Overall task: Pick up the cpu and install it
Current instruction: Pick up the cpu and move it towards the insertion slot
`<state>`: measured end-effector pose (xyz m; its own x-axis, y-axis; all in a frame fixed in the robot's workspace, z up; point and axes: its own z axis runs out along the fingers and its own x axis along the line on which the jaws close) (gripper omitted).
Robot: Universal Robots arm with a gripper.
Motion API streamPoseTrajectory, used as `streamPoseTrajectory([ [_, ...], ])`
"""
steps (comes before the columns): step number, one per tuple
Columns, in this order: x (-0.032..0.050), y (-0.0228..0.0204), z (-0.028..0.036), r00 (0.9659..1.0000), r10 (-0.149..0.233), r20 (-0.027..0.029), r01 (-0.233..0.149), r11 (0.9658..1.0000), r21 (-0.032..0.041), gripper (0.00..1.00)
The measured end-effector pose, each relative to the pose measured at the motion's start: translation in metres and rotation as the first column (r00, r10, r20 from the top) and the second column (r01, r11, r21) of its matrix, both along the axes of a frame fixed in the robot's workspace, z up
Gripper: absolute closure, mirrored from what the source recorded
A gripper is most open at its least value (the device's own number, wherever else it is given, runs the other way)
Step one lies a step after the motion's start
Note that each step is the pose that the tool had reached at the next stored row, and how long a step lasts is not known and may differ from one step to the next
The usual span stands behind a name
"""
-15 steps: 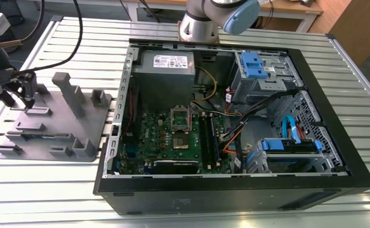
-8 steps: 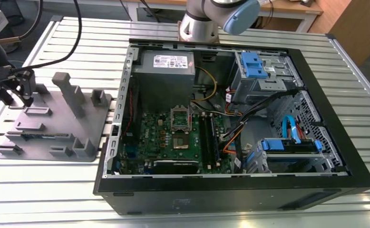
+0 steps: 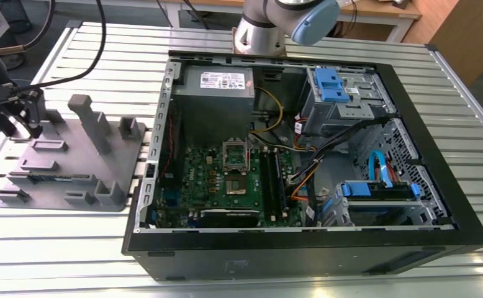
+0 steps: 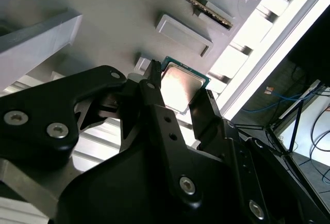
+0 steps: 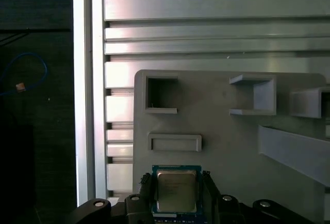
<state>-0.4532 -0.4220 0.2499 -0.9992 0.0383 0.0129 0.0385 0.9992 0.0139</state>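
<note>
The cpu (image 5: 177,190), a small square chip with a shiny metal top and a green rim, sits between the two black fingers of my gripper (image 5: 178,181). Both fingers press against its opposite edges, so the gripper is shut on it. In the second wrist view the cpu (image 4: 181,85) shows between the same fingers of the gripper (image 4: 179,91), just over a corner of the grey plastic holder (image 4: 118,17). In the exterior view my gripper (image 3: 28,126) hangs over the far left corner of the holder (image 3: 67,162). The open socket (image 3: 234,155) lies on the green board inside the case.
The open black computer case (image 3: 308,248) lies to the exterior view's right of the holder, with a power supply (image 3: 216,84), blue drive bays (image 3: 333,84) and loose cables inside. Upright grey posts (image 3: 88,121) rise from the holder. The table (image 3: 59,248) is ribbed metal.
</note>
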Motion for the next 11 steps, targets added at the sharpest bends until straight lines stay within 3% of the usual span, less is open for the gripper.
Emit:
streamPoseTrajectory([
  [11, 0.0, 0.0, 0.0083, 1.0, 0.0, 0.0002, 0.0, 1.0, 0.0001, 0.53],
])
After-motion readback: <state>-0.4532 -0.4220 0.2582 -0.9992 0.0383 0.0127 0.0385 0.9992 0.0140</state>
